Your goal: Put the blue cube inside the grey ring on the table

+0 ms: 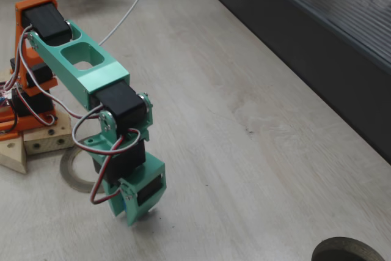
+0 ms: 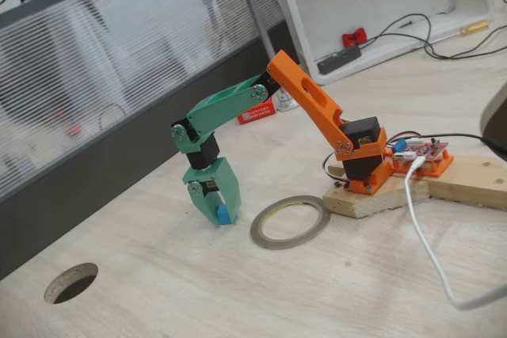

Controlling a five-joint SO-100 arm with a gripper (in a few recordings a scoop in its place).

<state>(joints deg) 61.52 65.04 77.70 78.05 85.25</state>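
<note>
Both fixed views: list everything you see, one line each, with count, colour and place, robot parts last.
Cube: one, blue, between the gripper fingers, down at the table.
Ring: one, grey, flat on the table between the gripper and the wooden base.
Table: one, pale wood grain, under everything.
Hole: one, dark, round, cut in the table near a corner.
Panel: one, dark grey, ribbed, along the table's far edge.
Wooden base: one, pale, under the arm's mount.
Cable: one, white, trailing from the base across the table.
Gripper: one, green, pointing down, closed on the cube.
Arm: one, orange and green, bent over the table.
</note>
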